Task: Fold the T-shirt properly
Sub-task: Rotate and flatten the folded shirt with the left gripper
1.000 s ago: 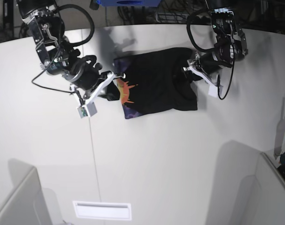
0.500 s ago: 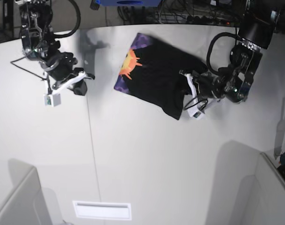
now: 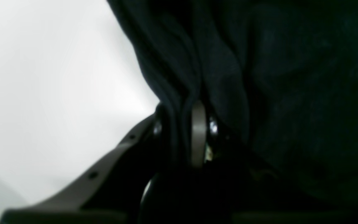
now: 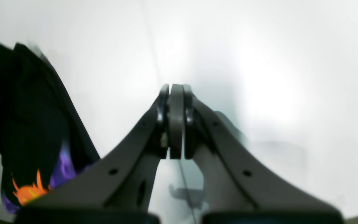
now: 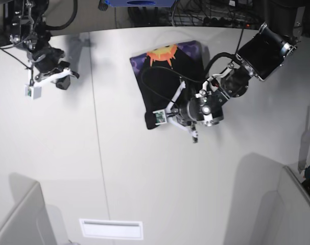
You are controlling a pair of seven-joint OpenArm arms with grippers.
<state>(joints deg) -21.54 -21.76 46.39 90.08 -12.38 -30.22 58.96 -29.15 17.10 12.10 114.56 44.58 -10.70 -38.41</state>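
The black T-shirt (image 5: 165, 81) lies folded small on the white table, its sun print (image 5: 164, 53) at the far edge. My left gripper (image 5: 179, 115) is over the shirt's near edge and is shut on it. In the left wrist view the fingers (image 3: 198, 133) pinch a bunched fold of black cloth (image 3: 259, 93). My right gripper (image 5: 60, 80) is far left, well apart from the shirt. In the right wrist view it (image 4: 176, 121) is shut and empty above bare table, with the shirt (image 4: 26, 118) and a bit of the print at the left edge.
The white table (image 5: 144, 178) has a seam line running front to back. A white label (image 5: 111, 228) lies near the front edge. Grey dividers stand at the front corners. Cables and a blue object (image 5: 139, 3) lie behind the table.
My right gripper drew back to the far left. My left arm swung the shirt round and moved left; the print now faces the far edge.
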